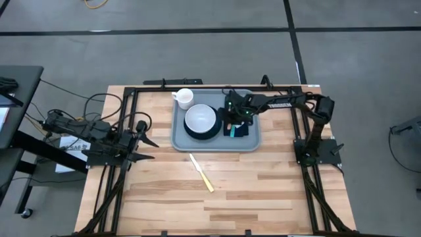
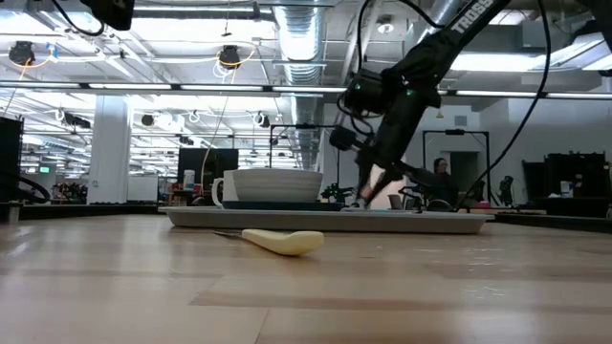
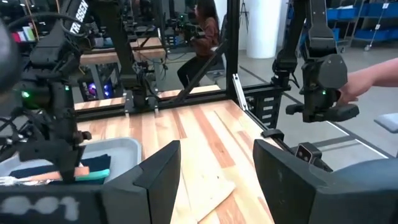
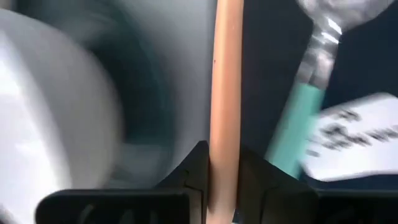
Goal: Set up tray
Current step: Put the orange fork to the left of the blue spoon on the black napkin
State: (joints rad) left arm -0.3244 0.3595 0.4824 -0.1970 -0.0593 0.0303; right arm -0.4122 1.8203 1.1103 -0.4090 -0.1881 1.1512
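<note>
— Looking down from above first, where do we stand?

— We have the right gripper lowered over the tray, which lies just below its fingertips at the far middle of the table. Just beside the gripper, toward our left arm, sits a white bowl on a dark plate; beyond that is a white mug. Directly under the gripper is a navy napkin. A yellow-handled knife lies on bare wood, its tip almost touching the tray's near edge. The left gripper waits at its own table edge.

— And level with the table?

— We see the right gripper reaching down to the tray's floor beside the bowl.

— From the left wrist?

— Our left gripper's fingers are partly open with nothing between them. A corner of the tray shows at the lower left, and a person's hand beyond the table.

— From the right wrist?

— The right gripper is clenched around a slim tan utensil handle, with a teal-handled utensil just beside it.

— How will the tray handle?

— We judge it light, stiff plastic, probably slick. Loaded with crockery, it would be best taken by the raised rim on both short sides and kept level.
</note>
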